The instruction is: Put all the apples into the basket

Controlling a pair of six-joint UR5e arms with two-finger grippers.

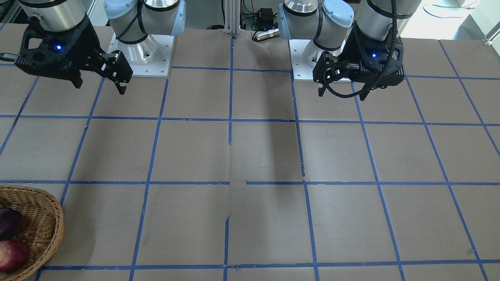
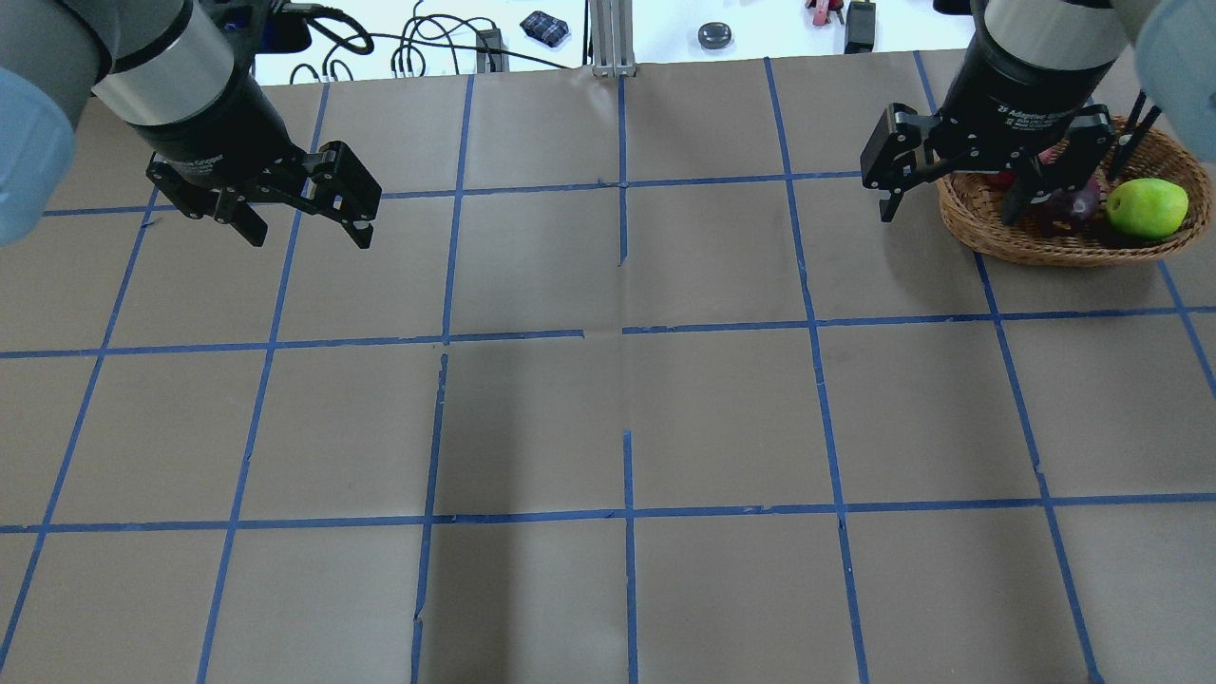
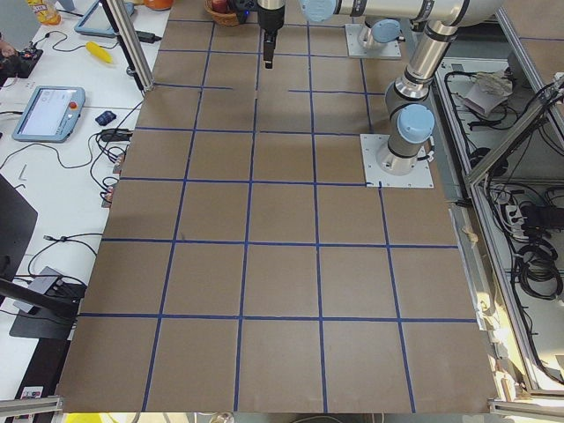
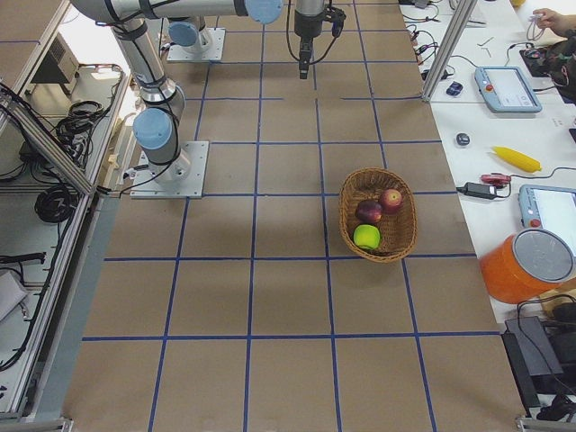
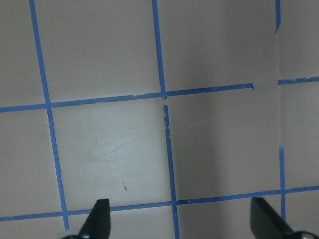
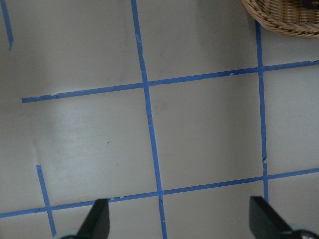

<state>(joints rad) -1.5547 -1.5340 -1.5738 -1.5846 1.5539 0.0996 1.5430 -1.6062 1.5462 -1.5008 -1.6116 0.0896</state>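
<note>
The wicker basket (image 2: 1007, 242) stands at the far right of the overhead view. It holds the lime-green apple (image 2: 1148, 207) and a dark red apple (image 2: 1069, 204). The exterior right view shows all three apples in the basket (image 4: 405, 229): green (image 4: 366, 237), dark red (image 4: 368, 211) and red (image 4: 391, 199). My right gripper (image 2: 950, 211) hangs open and empty above the table at the basket's left rim, partly covering it. My left gripper (image 2: 309, 236) hangs open and empty over the far left of the table. The front view shows the basket (image 1: 39, 218) with two red apples (image 1: 11, 253).
The table is brown paper with a blue tape grid (image 2: 622, 332). The two arm bases (image 1: 142, 58) stand at the robot's edge. Cables and small items (image 2: 543, 26) lie beyond the table's far edge. The right wrist view shows the basket's rim (image 6: 284, 20) at its top right.
</note>
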